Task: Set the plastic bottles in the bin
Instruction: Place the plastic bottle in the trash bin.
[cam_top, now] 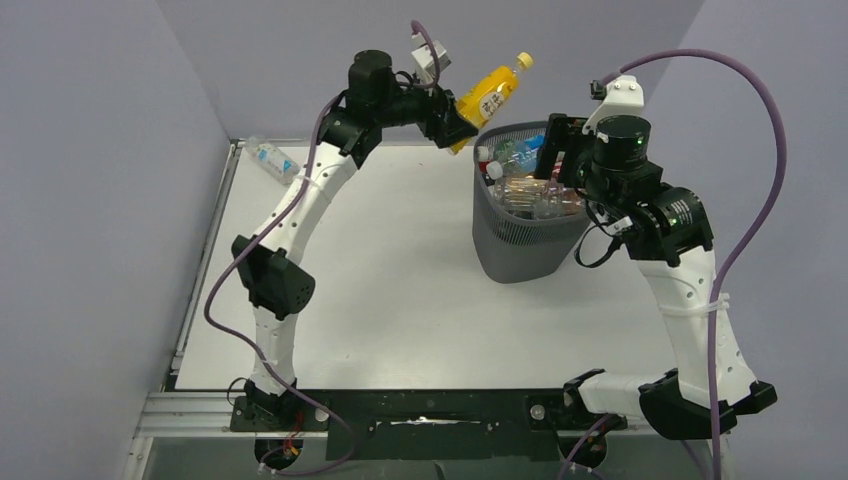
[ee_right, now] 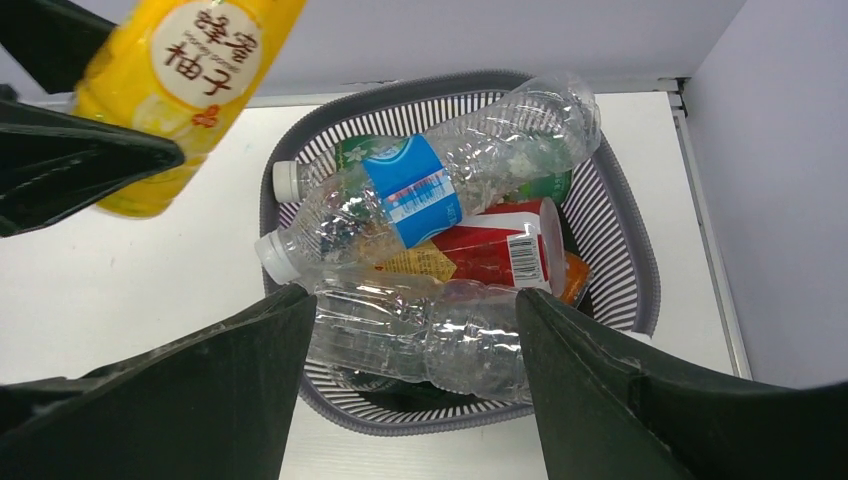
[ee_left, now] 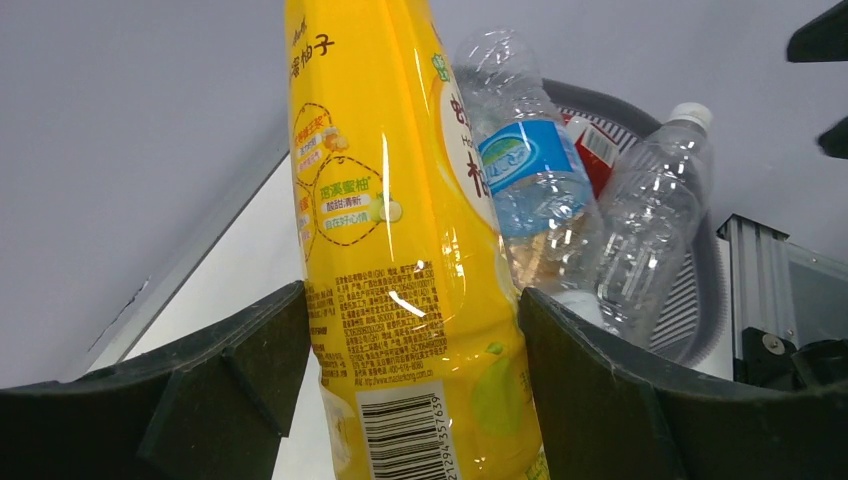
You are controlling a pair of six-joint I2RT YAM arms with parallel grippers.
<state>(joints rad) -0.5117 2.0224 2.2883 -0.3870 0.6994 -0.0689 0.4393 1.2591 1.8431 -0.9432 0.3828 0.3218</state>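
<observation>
bench point(cam_top: 400, 290): white, with walls point(cam_top: 100, 150) at the left, far and right edges. bin point(cam_top: 520, 250) stands near the far right corner, a strip of bench showing along its right side. It's piled to the rim with bottles point(ee_right: 440, 190). left hand point(cam_top: 452, 125) is in the air just left of the bin rim, pinching the yellow bottle point(cam_top: 490, 92) by its lower body, tilted, cap toward the bin. right hand point(ee_right: 415, 310) is above the bin, fingers spread, gripping nothing. One clear bottle point(cam_top: 272, 158) lies at the far left corner, against the left edge.
</observation>
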